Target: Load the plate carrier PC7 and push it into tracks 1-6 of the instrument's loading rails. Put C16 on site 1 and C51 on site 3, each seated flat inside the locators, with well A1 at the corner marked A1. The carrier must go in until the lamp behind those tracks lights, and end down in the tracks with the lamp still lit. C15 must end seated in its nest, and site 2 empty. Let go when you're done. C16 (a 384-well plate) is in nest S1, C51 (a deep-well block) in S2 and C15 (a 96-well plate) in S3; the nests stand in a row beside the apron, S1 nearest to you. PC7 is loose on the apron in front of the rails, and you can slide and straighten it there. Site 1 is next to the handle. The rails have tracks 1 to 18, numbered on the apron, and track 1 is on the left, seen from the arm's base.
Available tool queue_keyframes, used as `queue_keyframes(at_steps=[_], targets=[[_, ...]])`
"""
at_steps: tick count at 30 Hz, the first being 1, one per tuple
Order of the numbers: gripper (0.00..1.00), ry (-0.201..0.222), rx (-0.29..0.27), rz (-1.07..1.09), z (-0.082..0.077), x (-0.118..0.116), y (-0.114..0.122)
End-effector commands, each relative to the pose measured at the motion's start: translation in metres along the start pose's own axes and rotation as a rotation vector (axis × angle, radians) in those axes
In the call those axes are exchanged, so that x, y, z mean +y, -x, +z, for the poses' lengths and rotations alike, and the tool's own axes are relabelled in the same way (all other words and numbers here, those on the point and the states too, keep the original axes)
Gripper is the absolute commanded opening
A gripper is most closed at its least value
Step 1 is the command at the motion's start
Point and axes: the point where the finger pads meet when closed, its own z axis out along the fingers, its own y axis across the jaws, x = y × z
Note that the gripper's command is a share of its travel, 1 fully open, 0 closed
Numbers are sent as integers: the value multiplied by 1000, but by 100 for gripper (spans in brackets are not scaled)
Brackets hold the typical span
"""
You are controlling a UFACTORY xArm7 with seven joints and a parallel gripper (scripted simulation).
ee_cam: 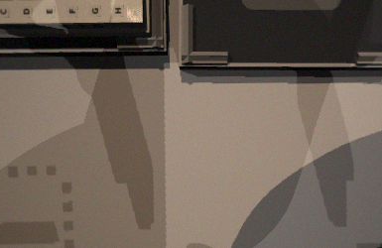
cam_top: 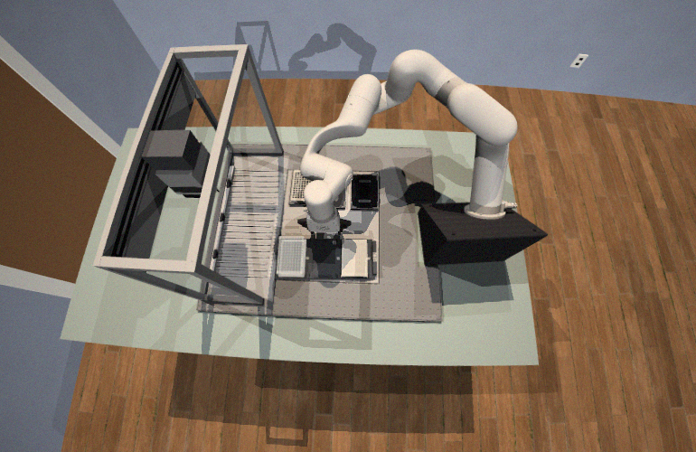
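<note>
The instrument frame (cam_top: 162,159) stands at left, its rails (cam_top: 252,212) beside the carrier PC7 (cam_top: 371,256). The arm (cam_top: 487,138) reaches over the carrier's dark middle site. The gripper (cam_top: 323,230) is fully open, holding nothing. A labelled plate (ee_cam: 71,12) lies upper left in the wrist view.

A warm brown wooden plank floor (cam_top: 599,277) spreads beneath a pale green rectangular mat (cam_top: 482,341). Beyond the mat rise grey-blue walls (cam_top: 465,37) (one bears a white outlet plate (cam_top: 578,60)). Left of the mat, a brown door panel (cam_top: 34,186).
</note>
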Motion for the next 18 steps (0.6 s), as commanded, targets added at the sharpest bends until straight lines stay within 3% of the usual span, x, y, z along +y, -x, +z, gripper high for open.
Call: queue_keyframes(at_steps=[1, 18], targets=[[100, -4, -3, 0, 1, -1, 1], [100, -4, -3, 0, 11, -1, 1]])
